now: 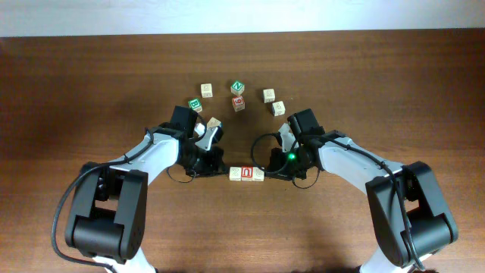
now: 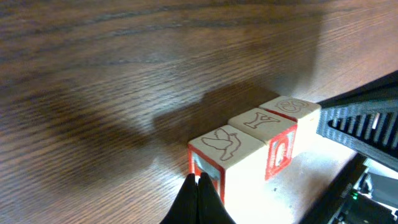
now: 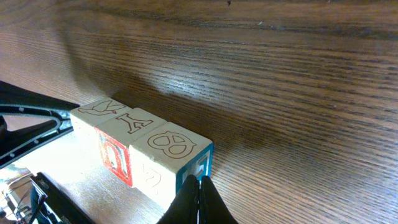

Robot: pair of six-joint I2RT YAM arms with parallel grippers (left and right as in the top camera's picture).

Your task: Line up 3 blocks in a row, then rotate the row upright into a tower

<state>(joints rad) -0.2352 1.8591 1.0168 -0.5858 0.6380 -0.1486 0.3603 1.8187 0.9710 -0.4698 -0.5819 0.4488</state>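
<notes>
Flanking a row of three blocks (image 1: 246,174), left gripper (image 2: 199,185) and right gripper (image 3: 200,185) both closed, empty, seven other cubes (image 1: 239,104) beyond

From overhead, the marks on the pale cubes (image 1: 269,95) at the back are too small to read. The left gripper (image 2: 197,183), cut off by the bottom edge, hides part of the red side of the bird block (image 2: 227,146). The right gripper (image 3: 199,186), also cut off, hides part of the blue-sided block (image 3: 174,146).

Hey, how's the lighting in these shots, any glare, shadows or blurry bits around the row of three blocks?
Overhead: even light, sharp, the three blocks small. Left wrist: soft shadow on the table left of the row, left tool a dark, featureless silhouette. Right wrist: pale sheen on the grain behind the row, right tool equally dark.
</notes>
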